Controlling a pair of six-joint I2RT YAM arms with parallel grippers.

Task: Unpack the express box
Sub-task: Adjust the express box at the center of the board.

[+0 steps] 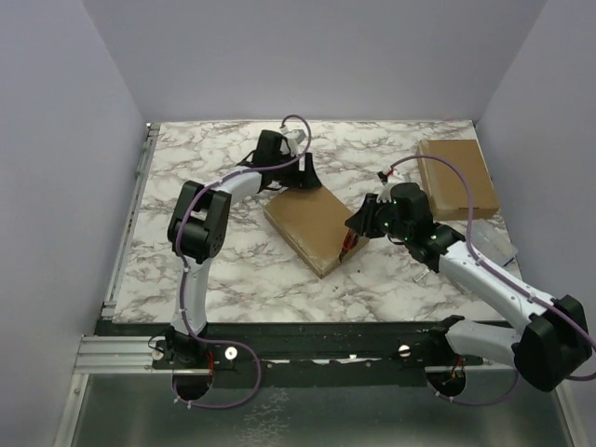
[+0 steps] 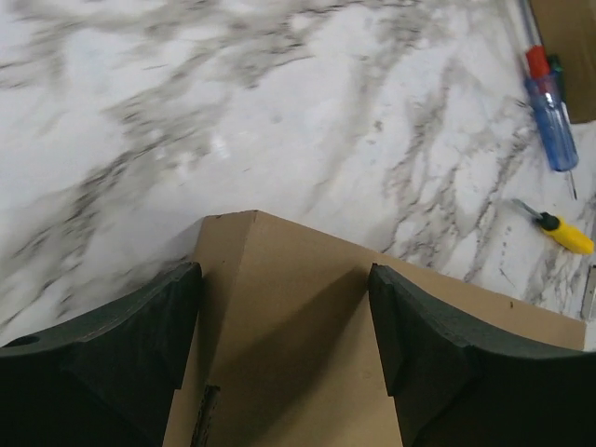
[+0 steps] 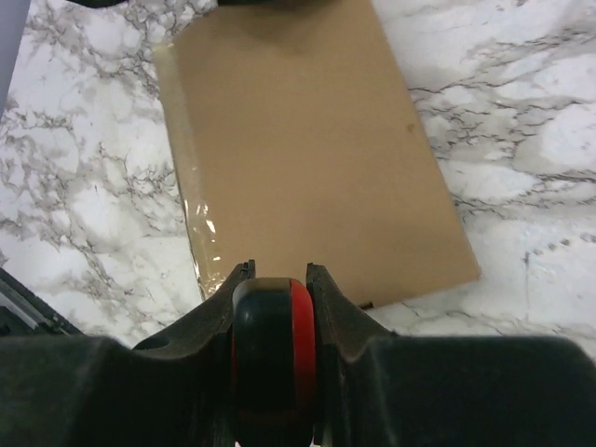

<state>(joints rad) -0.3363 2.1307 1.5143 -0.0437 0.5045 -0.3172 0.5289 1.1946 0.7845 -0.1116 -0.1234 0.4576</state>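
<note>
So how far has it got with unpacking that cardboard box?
Nothing looks done: the cardboard box lies closed, clear tape along one edge. In hand: the right gripper clamps a red-and-black tool at the box's edge, while the left gripper straddles its far corner, jaws open. Left: cutting, opening, emptying.

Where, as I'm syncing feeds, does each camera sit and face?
Top external: above, behind the bases, facing down on the table; both arms show.
Left wrist: above the open left claw, facing down at the box corner.
Right wrist: behind the right claw, clamped on a red-black handle, facing the box.
Shared: all show the box.
</note>
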